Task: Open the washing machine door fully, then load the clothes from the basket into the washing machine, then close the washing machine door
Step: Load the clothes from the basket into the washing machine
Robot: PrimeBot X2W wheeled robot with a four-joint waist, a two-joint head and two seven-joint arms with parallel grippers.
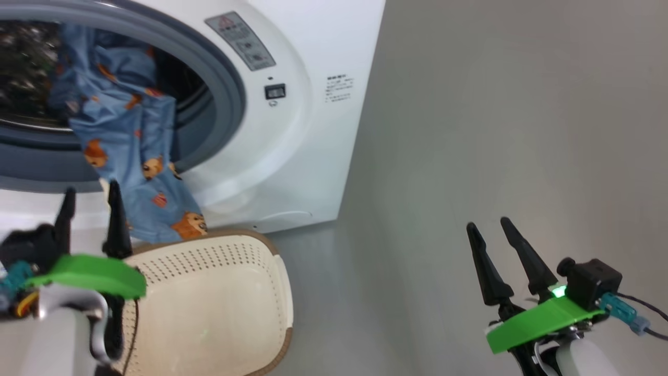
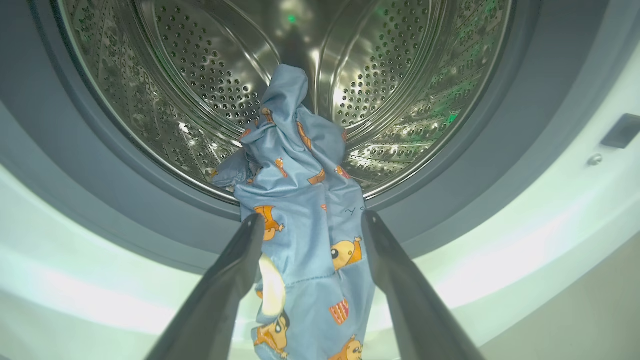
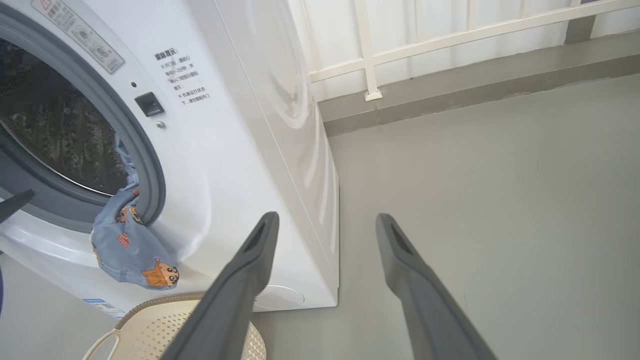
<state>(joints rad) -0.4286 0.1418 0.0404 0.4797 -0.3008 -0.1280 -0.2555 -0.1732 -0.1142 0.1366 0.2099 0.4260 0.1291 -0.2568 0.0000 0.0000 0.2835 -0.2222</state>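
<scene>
At the mouth of the washing machine (image 1: 313, 130), a light blue garment (image 1: 130, 146) with small orange figures, half in and half out. Upper part bunched inside the steel drum (image 2: 210, 75), lower part draped over the grey-blue gasket (image 1: 229, 94) and down the white front. Lower end of the cloth hanging just at the brown back rim of the basket (image 1: 219, 303); touching or not, cannot tell. Basket on the grey floor (image 1: 496, 130), close against the foot of the machine, cream perforated wall in plain sight.

Left claw (image 1: 91, 188) low before the opening, fingers wide apart and pointed up at the drum, clamped on nothing. In the left wrist view, hanging cloth framed between the two dark fingers. In the head view, one finger just beside the cloth's edge, contact not to be told.

Right claw (image 1: 488, 223) off to the right over bare floor, fingers likewise apart, gripping nothing, well apart from machine, basket and garment. In the right wrist view, pointed past the machine's right front corner toward the floor and a white railing (image 3: 367, 50) at the back.

On the machine's front, right of the opening, a grey warning label (image 1: 240, 40) and a small dark latch slot (image 1: 275, 91).
</scene>
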